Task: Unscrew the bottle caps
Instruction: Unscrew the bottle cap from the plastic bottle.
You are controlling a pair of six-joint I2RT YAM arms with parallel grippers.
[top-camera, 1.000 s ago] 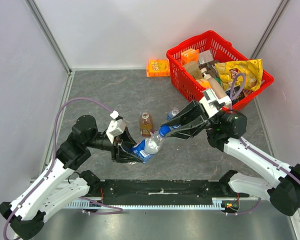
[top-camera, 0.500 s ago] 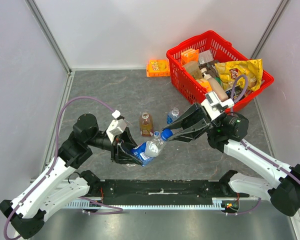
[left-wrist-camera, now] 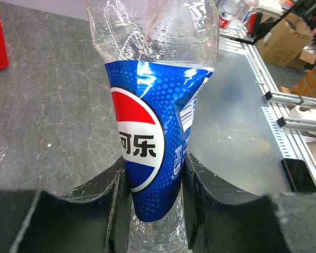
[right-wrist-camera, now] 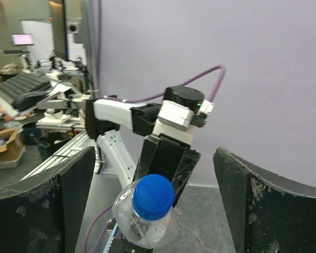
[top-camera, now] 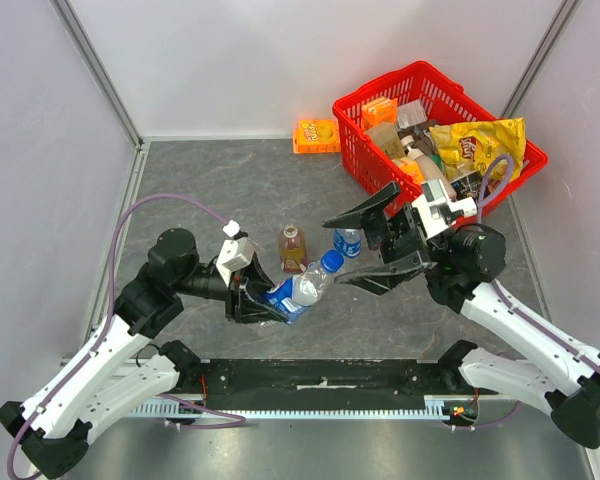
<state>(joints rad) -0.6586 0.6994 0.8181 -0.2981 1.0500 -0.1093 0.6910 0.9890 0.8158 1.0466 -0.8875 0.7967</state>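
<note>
Left gripper [top-camera: 253,299] clamped on lower body of clear blue-label bottle [top-camera: 298,291], tilted over the table's near-centre, blue cap [top-camera: 331,262] on. Right gripper [top-camera: 331,251] spread wide, cap in the gap, no contact. Amber bottle [top-camera: 293,249] and second clear bottle [top-camera: 348,241] upright just behind; red basket [top-camera: 358,150] at far-right corner

Dark grey marbled table [top-camera: 210,190], red basket [top-camera: 368,172] of groceries at its far right, orange packet [top-camera: 316,135] flat by the back wall, amber bottle [top-camera: 293,250] and small clear blue-labelled bottle [top-camera: 348,241] upright mid-table, near each other but apart
</note>
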